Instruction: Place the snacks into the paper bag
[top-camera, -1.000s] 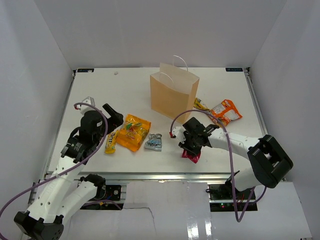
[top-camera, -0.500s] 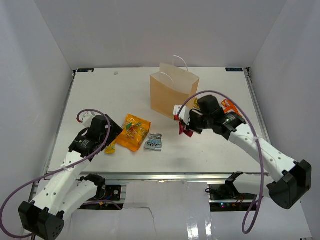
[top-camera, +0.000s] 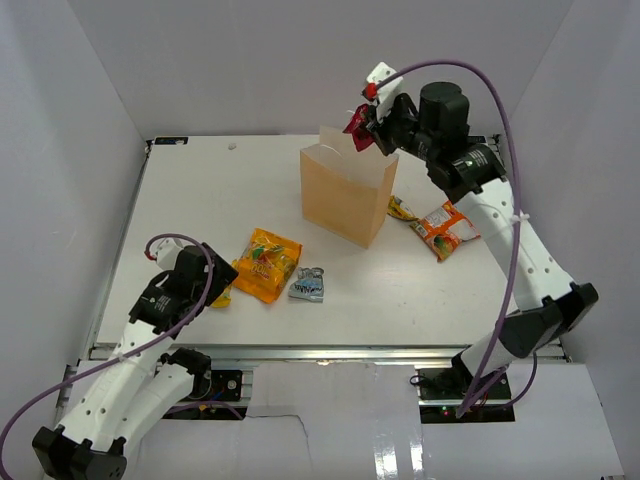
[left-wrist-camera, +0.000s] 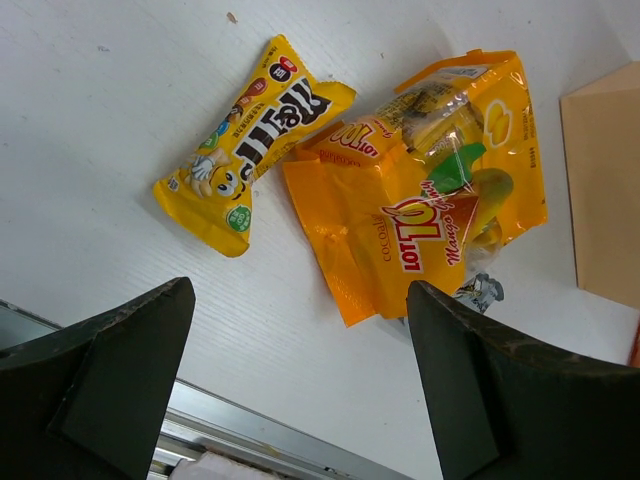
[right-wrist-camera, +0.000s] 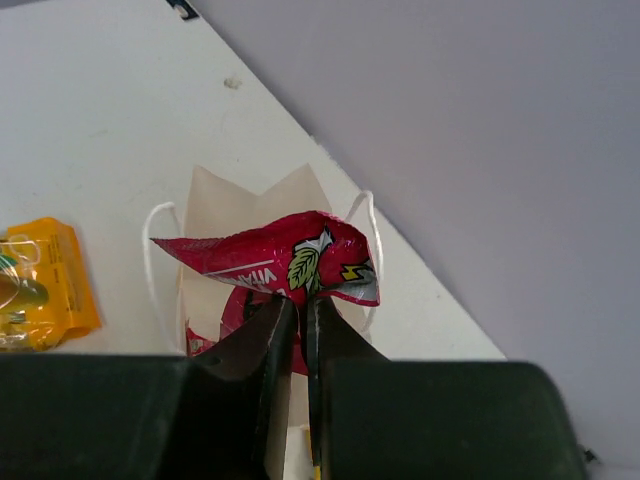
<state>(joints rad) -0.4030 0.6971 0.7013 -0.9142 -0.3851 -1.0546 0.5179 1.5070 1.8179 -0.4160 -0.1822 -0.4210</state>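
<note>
A red packet (right-wrist-camera: 290, 262) is pinched in the right gripper (top-camera: 367, 129), held over the open mouth of the paper bag (top-camera: 345, 195) and clear of its rim. The left gripper (left-wrist-camera: 295, 372) is spread wide, nothing grasped, over a yellow M&M's packet (left-wrist-camera: 250, 140) and an orange mango bag (left-wrist-camera: 440, 210). A grey-blue pack (top-camera: 308, 285) lies beside these.

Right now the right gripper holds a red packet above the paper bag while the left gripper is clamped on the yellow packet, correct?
No. The left wrist view shows the left gripper open, with the yellow packet lying free on the table. The rest is right.
</note>
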